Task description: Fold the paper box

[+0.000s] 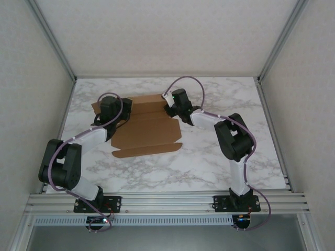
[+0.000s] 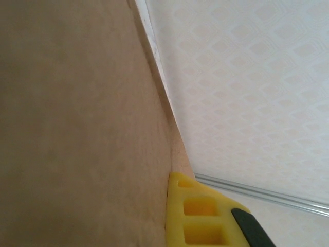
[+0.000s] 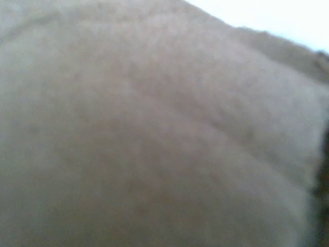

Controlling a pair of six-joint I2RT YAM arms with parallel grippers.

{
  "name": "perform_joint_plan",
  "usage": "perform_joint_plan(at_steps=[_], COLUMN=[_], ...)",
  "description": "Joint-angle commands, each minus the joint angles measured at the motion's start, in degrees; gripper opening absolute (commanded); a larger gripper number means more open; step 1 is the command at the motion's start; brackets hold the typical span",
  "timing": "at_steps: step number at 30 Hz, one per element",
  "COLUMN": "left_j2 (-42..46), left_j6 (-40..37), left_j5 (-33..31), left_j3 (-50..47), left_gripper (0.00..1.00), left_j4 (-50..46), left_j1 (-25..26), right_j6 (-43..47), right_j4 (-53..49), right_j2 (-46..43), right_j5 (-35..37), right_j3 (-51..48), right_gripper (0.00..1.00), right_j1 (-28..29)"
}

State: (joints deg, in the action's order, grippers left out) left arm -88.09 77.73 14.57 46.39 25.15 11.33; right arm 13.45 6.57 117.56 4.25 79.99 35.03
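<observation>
The marble table (image 1: 220, 157) carries the whole job, with pale patterned panels on 3 sides. On its far-left part lies the paper box (image 1: 149, 135), a brown die-cut sheet. It is mostly flat, with its far strip creased and raised a little. It sits between the 2 arms, which suits a fold worked from both ends at once.

The left arm (image 1: 78, 144) reaches over the sheet's left end. The right arm (image 1: 230, 133) bends in toward its far-right corner, so each arm takes 1 end of that far strip.

The left gripper (image 1: 109, 117) is fully closed. From its wrist camera, cardboard lies flat against the inner face of the 1 yellow finger (image 2: 175, 216) in view. I judge that it is pinching a flap, likely to stand it up along the crease.

The right gripper (image 1: 170, 110) is at the sheet's far-right edge. Its wrist camera gives a blur of brown cardboard pressed close. I cannot tell how wide its jaws stand or whether they hold anything.
</observation>
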Motion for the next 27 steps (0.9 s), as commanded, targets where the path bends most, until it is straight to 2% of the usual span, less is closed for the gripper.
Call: perform_joint_plan(at_steps=[1,8,12,16,21,27], left_j2=[0.07,-0.63,-1.03,-1.43,-1.76,-1.99], left_j6=[1.15,2.72,3.48,3.87,4.16,4.06], left_j5=[4.06,3.19,2.75,2.29,2.22,2.06], left_j3=[-1.18,-0.30,0.15,0.63,0.94,1.51], left_gripper=[0.00,0.00,0.00,0.00,0.00,0.00], left_j4=[-10.35,-11.60,-11.70,-11.96,-12.20,-12.75], left_j1=[2.25,2.47,2.49,2.56,2.55,2.55], right_j6=[-1.33,-8.17,-14.92,-16.81,-15.96,-20.29], right_j4=[-3.35,-7.20,-16.32,-22.46,-24.67,-25.76], right_j2=[2.64,4.80,7.56,10.28,12.41,13.38], right_j5=[7.34,18.33,23.35,29.00,32.79,36.43], right_j3=[4.32,7.79,14.73,20.07,22.65,23.24], right_gripper=[0.28,0.27,0.24,0.14,0.10,0.04], right_j1=[1.57,2.05,2.18,3.32,4.53,4.53])
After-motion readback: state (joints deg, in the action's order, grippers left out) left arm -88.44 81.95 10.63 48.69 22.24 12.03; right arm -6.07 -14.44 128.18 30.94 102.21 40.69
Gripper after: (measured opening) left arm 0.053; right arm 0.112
